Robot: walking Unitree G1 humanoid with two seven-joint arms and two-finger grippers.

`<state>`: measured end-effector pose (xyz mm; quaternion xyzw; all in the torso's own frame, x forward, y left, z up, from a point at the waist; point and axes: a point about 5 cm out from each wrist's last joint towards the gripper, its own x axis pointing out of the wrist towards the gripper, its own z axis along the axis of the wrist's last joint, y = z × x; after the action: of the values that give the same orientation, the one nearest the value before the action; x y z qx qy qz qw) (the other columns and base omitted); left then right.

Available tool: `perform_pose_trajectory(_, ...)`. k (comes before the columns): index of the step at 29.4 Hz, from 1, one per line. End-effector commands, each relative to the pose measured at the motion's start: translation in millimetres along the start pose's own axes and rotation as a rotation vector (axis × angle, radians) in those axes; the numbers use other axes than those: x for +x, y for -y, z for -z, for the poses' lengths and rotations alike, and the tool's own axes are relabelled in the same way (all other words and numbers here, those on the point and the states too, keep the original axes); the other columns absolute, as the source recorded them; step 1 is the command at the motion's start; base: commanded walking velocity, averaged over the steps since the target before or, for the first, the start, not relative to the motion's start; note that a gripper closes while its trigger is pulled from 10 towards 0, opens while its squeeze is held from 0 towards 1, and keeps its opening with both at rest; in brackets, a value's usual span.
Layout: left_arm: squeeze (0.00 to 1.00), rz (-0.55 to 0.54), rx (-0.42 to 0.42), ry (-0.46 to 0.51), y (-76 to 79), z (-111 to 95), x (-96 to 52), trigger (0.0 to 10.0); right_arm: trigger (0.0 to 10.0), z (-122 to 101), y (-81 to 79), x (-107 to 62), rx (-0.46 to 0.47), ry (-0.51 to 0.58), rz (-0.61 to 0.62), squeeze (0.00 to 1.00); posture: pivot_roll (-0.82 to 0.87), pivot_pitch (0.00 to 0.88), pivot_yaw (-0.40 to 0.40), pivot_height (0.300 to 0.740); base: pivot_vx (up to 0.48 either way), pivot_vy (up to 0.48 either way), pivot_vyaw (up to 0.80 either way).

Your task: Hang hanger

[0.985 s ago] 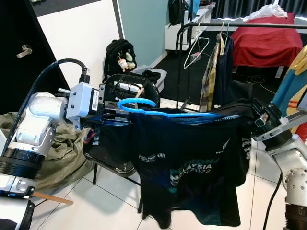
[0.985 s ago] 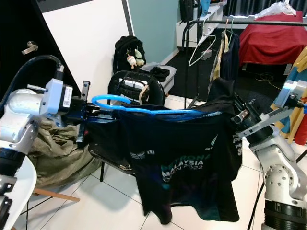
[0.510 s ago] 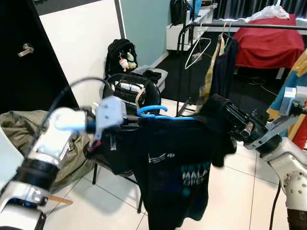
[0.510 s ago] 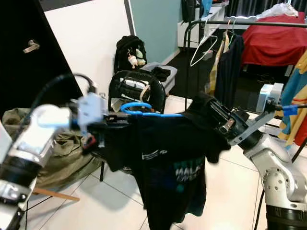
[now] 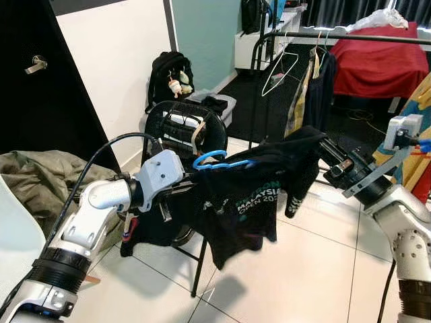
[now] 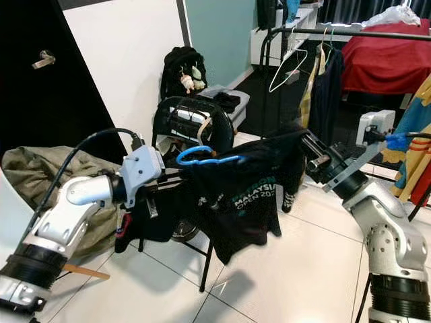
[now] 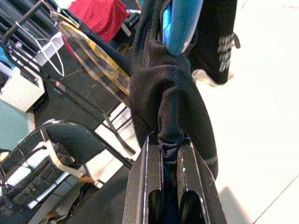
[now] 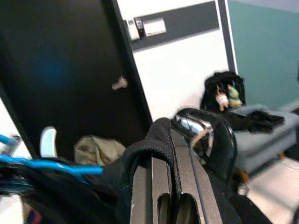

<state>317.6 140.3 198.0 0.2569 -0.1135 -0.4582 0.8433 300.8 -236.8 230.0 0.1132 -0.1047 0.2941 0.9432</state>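
Note:
A blue hanger carries a black T-shirt with teal lettering, held out in front of me above a folding chair. My left gripper is shut on the shirt's left shoulder; in the left wrist view the cloth is bunched between its fingers under the hanger's blue arm. My right gripper is shut on the shirt's right shoulder, held higher than the left. In the right wrist view black cloth wraps over the fingers. The clothes rack's black rail runs across the back.
An empty white hanger and dark garments hang on the rail. A black folding chair stands under the shirt, with a backpack behind it. An olive bag lies at left; a red bed is at the back right.
Both arms have stretched forward, carrying the shirt and hanger away from me toward the rack. The shirt now hangs narrower and tilted, its right end higher.

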Motion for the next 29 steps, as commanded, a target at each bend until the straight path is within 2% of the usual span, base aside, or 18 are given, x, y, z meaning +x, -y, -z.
perform_pose_trajectory(1,0.0,-0.036,0.001,0.051,-2.0,-6.4,-1.9,10.0,0.0,3.7,-0.1,4.0,-0.009,-0.035,0.001,0.0,-0.07,0.0,0.04,0.74,0.0,0.0,0.0)
perform_pose_trajectory(2,0.0,-0.034,-0.009,0.111,1.9,-13.8,-1.3,10.0,0.0,11.9,4.1,4.1,-0.028,-0.102,0.024,0.0,-0.07,0.0,0.038,0.74,0.0,0.0,0.0)
perform_pose_trajectory(3,0.0,-0.034,-0.009,0.111,1.9,-13.8,-1.3,10.0,0.0,11.9,4.1,4.1,-0.028,-0.102,0.024,0.0,-0.07,0.0,0.038,0.74,0.0,0.0,0.0)
perform_pose_trajectory(4,0.0,-0.004,-0.026,0.179,8.2,-22.5,-1.3,10.0,4.7,19.2,10.6,4.2,-0.046,-0.162,0.063,0.0,-0.07,0.0,0.037,0.74,0.0,0.0,0.0)
perform_pose_trajectory(6,0.0,-0.004,-0.026,0.179,8.2,-22.5,-1.3,10.0,4.7,19.2,10.6,4.2,-0.046,-0.162,0.063,0.0,-0.07,0.0,0.037,0.74,0.0,0.0,0.0)
perform_pose_trajectory(7,0.0,0.037,-0.033,0.219,14.1,-27.7,-1.8,10.0,10.0,22.1,15.3,4.7,-0.058,-0.19,0.09,0.0,-0.06,0.0,0.036,0.74,0.0,0.0,0.0)
perform_pose_trajectory(12,0.0,0.069,-0.038,0.223,19.6,-28.5,-2.6,10.0,10.0,18.8,18.5,6.4,-0.052,-0.177,0.093,0.0,-0.06,0.0,0.036,0.74,0.0,0.0,0.0)
perform_pose_trajectory(13,0.0,0.07,-0.039,0.213,20.4,-27.2,-2.2,10.0,10.0,15.8,20.4,5.9,-0.048,-0.163,0.099,1.0,-0.07,0.0,0.038,0.74,0.0,0.0,0.0)
perform_pose_trajectory(21,0.0,0.064,-0.044,0.201,22.0,-25.2,-0.3,10.0,10.0,11.4,27.6,2.2,-0.059,-0.147,0.141,1.0,-0.07,0.0,0.039,0.74,0.0,0.0,0.0)
perform_pose_trajectory(28,0.0,-0.003,-0.055,0.175,19.2,-21.1,3.2,10.0,10.0,5.4,33.4,-7.9,-0.096,-0.134,0.15,1.0,-0.07,0.0,0.044,0.74,0.0,0.0,0.0)
perform_pose_trajectory(29,0.0,-0.051,-0.061,0.171,17.9,-20.5,4.9,10.0,10.0,12.6,37.8,-22.4,-0.201,-0.249,0.13,1.0,-0.06,0.0,0.042,0.74,0.0,0.0,0.0)
